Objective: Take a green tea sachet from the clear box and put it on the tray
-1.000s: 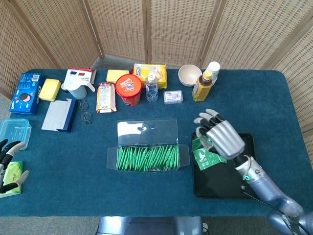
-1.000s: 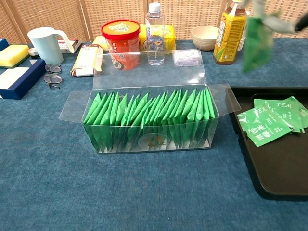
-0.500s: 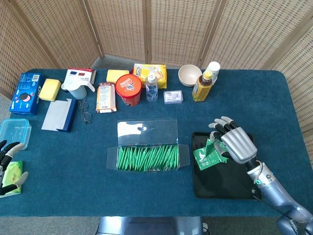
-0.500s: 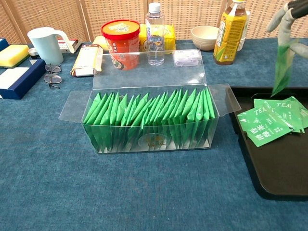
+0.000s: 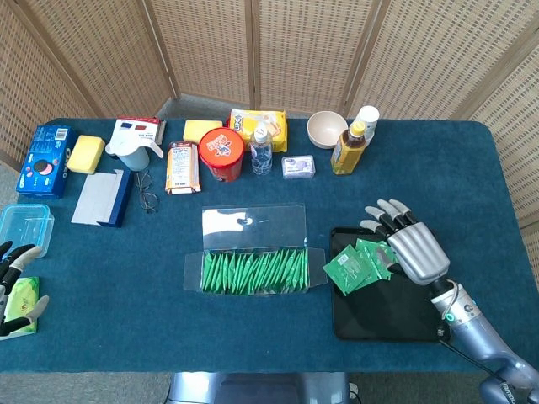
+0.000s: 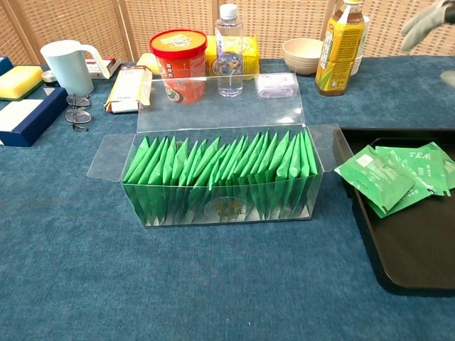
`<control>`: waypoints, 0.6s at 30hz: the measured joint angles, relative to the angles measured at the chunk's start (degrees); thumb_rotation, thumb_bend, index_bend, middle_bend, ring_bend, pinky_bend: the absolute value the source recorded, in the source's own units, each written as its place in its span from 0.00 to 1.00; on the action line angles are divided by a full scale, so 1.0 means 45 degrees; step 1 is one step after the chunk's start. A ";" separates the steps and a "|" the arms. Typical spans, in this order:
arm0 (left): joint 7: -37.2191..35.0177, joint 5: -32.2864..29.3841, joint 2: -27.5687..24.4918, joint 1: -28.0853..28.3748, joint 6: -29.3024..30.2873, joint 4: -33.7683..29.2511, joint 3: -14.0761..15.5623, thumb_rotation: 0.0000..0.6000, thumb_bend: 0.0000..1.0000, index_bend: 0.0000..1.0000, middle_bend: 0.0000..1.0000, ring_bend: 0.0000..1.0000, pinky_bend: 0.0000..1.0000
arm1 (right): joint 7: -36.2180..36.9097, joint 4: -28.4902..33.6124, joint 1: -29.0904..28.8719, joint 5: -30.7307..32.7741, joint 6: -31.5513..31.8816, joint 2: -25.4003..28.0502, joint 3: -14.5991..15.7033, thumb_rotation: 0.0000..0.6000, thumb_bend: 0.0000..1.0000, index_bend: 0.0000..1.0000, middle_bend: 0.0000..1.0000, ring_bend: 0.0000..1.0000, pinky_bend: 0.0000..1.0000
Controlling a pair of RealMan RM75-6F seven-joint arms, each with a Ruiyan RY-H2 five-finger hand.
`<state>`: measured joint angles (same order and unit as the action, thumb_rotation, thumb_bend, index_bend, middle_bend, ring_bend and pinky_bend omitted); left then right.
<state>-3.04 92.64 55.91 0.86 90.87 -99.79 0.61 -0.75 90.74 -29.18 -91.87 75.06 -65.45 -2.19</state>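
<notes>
Wicker screens behind, blue worktop (image 5: 253,337) below: sachet down on the tray.

My right hand (image 5: 413,248) hovers over the black tray's (image 5: 379,324) far right side, fingers apart and holding nothing. I judge the drop done: the green tea sachet (image 6: 373,177) lies flat on the tray's left edge, one corner overhanging toward the clear box (image 6: 222,188), atop other sachets. My left hand (image 5: 18,282) rests far left of the box, fingers spread, out of the way.

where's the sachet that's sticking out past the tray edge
In the head view the sachet lies on the tray's left rim, overhanging toward the clear box, with the right hand just right of it.
</notes>
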 measured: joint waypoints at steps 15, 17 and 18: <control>0.0282 -0.0789 0.0507 -0.0716 -0.0110 0.0540 0.0457 1.00 0.27 0.17 0.15 0.03 0.25 | -0.2392 0.2021 0.3005 0.1400 0.2626 0.0163 0.0291 1.00 0.51 0.22 0.15 0.05 0.09; 0.0279 -0.0795 0.0677 -0.0805 -0.0157 0.0686 0.0579 1.00 0.27 0.17 0.15 0.03 0.25 | -0.2430 0.2069 0.3407 0.1417 0.2969 0.0151 0.0460 1.00 0.51 0.22 0.15 0.05 0.09; 0.0282 -0.0795 0.0733 -0.0839 -0.0188 0.0736 0.0625 1.00 0.27 0.17 0.15 0.03 0.25 | -0.2404 0.2067 0.3631 0.1404 0.3147 0.0139 0.0561 1.00 0.51 0.22 0.15 0.05 0.09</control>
<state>-1.77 89.06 59.21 -2.91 90.03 -96.48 3.42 -11.57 100.04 -12.84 -85.55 89.22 -64.82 0.33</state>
